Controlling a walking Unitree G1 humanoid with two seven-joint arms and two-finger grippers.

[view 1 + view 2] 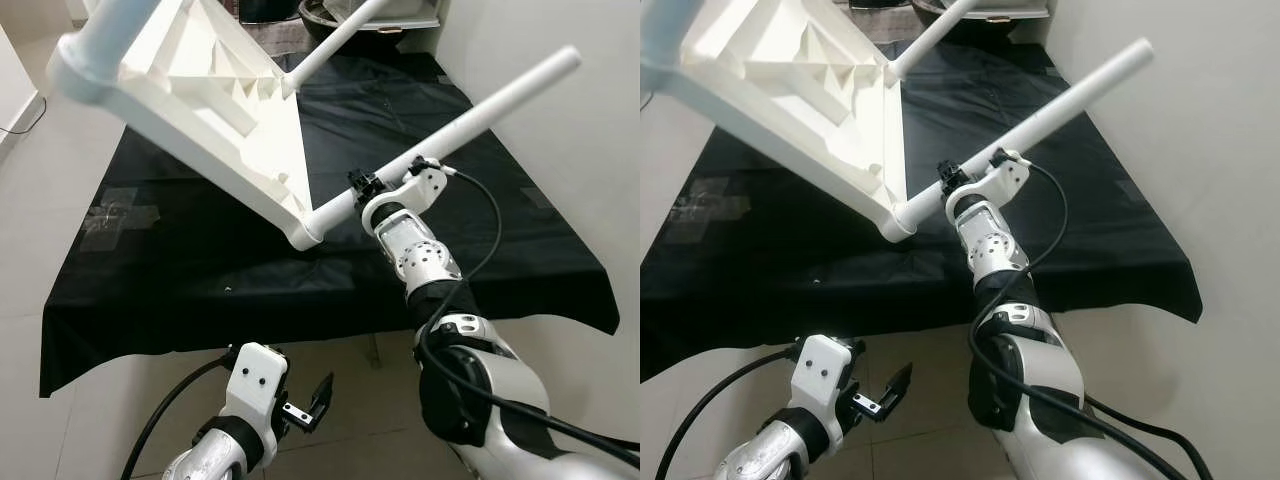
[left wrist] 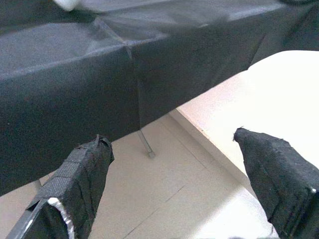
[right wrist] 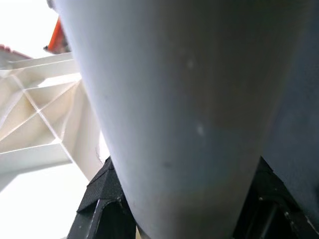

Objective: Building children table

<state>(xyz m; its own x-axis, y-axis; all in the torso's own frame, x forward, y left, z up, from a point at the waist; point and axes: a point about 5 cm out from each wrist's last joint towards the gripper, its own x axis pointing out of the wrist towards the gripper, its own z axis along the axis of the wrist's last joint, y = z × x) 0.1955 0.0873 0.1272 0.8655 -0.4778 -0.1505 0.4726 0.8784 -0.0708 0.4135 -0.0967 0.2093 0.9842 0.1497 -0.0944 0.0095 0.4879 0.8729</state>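
While the white tabletop (image 1: 215,110) hangs tilted in the air above the bench (image 1: 180,270), much of it runs out of frame: its upper edge is cut off in both eye views, and I cannot see its flat face, only the ribbed underside. Another leg shows as a round tube at the upper left, cut off by the frame. A thin white leg (image 1: 335,45) rises from the far corner and is cut off at the top.

My right claw (image 1: 362,186) is clamped around the thick white leg (image 1: 480,110), near where that leg plugs into the low corner of the tabletop. From the right wrist the leg is a pale blur between my two black fingers (image 3: 107,199), with rib webbing beside it.

My left claw (image 1: 318,400) hangs before the bench, a little higher than its top, fingers spread wide, gripping nothing. Its wrist sees the black cloth (image 2: 75,84) draping the bench and a thin metal bench leg (image 2: 145,144) on pale tiles (image 2: 164,194).

Something dark sits at the far end of the bench, too cropped to identify.
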